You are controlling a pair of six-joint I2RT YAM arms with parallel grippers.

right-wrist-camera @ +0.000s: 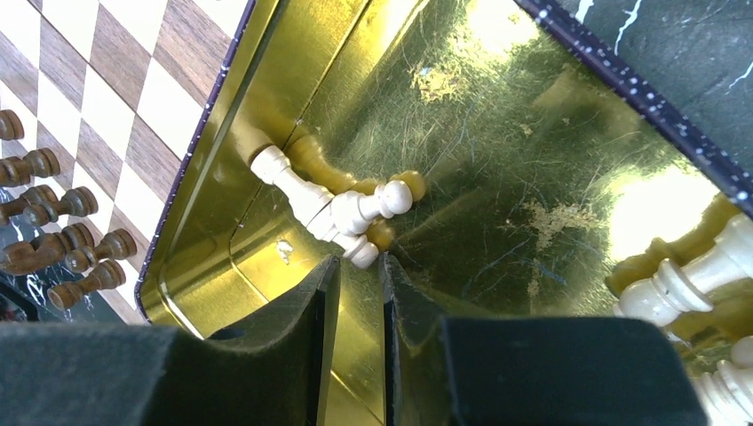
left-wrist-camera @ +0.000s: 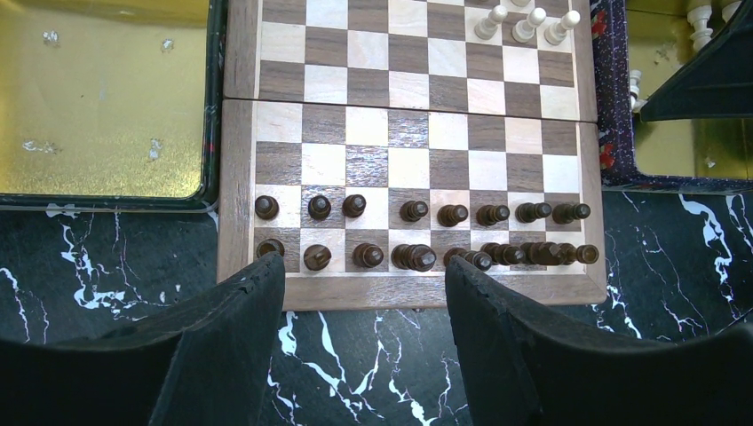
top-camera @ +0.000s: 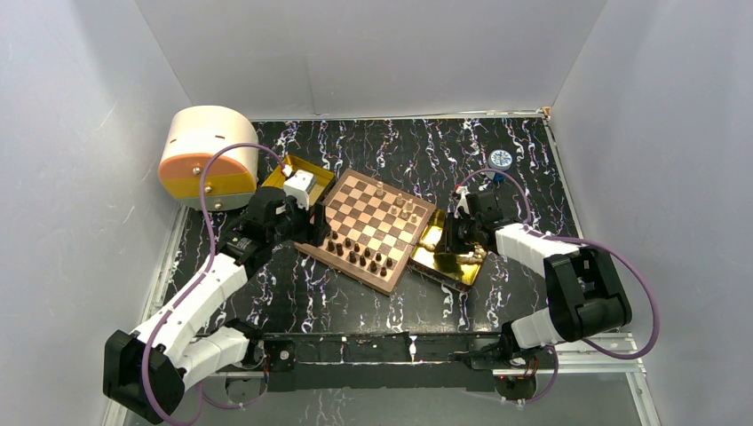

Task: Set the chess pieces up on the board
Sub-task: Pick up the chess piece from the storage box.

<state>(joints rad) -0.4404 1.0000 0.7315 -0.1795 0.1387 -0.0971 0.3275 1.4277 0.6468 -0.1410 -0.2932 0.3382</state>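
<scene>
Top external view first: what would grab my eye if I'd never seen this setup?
The chessboard in the middle, with dark brown pieces lined in two rows along its near edge. To its right, a shiny gold tray holds light pieces lying down, the right tool narrowed beside them. An orange-and-cream chest of drawers sits far left.

Plain pale grey walls (top-camera: pixel 373 53) box in a black marble-patterned tabletop (top-camera: pixel 533 151) veined white and violet. A round-topped cream-and-orange chest of drawers sits in the far left corner. Light falls evenly.
</scene>
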